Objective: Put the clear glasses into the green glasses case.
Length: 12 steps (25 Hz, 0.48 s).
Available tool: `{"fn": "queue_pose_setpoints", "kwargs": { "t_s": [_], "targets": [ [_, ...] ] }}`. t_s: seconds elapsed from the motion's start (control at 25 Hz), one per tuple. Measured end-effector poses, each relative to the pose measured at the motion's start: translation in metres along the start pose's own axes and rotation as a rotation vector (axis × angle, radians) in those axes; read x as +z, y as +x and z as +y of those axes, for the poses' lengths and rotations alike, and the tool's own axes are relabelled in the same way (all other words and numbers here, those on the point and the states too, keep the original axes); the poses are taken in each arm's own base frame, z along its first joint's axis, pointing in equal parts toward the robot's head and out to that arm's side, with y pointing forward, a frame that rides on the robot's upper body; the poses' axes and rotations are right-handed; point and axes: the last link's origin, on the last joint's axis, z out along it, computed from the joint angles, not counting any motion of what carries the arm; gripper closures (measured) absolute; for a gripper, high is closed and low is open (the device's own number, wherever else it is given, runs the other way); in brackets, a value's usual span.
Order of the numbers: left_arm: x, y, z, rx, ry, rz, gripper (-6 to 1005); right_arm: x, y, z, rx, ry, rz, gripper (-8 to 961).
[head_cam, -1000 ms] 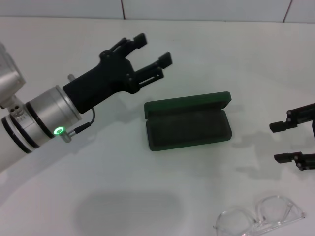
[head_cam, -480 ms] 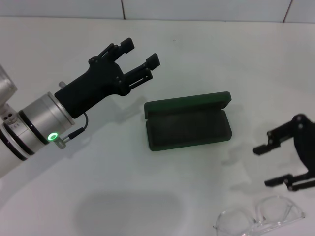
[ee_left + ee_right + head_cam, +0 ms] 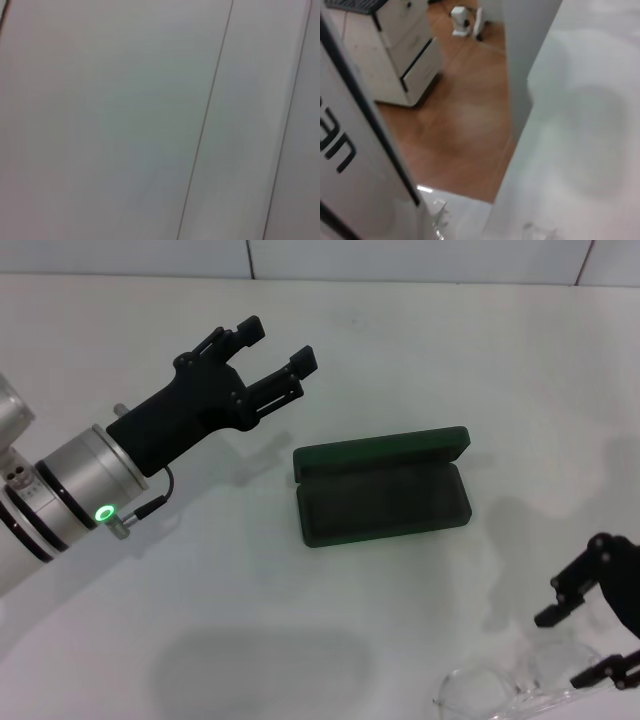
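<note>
The green glasses case (image 3: 385,488) lies open in the middle of the white table, lid tipped back on its far side, dark lining showing, nothing inside. The clear glasses (image 3: 500,692) lie at the near right edge of the head view, partly cut off by the frame. My right gripper (image 3: 578,645) hangs open just above their right half, one finger on each side of the lens. My left gripper (image 3: 272,348) is open in the air, left of and beyond the case. The wrist views show neither the case nor the grippers.
The white table (image 3: 420,350) stretches to a tiled wall at the back. The right wrist view looks past the table's edge (image 3: 512,135) to a wooden floor and a white cabinet (image 3: 402,45). The left wrist view shows only pale tiles.
My right gripper has dropped from beside the case toward the near edge, down over the clear glasses. My left gripper has drawn back a little to the left, away from the case.
</note>
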Motion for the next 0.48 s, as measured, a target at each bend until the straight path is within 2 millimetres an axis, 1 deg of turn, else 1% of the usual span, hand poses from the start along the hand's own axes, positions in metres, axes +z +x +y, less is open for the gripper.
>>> {"fn": "queue_pose_setpoints", "kwargs": {
  "t_s": [0.24,0.4,0.44,0.48],
  "targets": [
    [0.001,-0.001,-0.002,0.001,0.014,-0.01,109,0.01,-0.001,0.0,-0.029,-0.045,0.069,426],
    [0.002,0.0,-0.003,0.002,0.013,-0.011,109,0.023,-0.001,-0.004,-0.059,-0.068,0.131,426],
    [0.002,0.0,-0.003,0.001,0.013,-0.011,109,0.029,0.0,-0.005,-0.074,-0.06,0.153,427],
    [0.002,0.0,-0.003,0.001,0.014,-0.01,109,0.029,0.0,-0.005,-0.074,-0.06,0.153,427]
  ]
}}
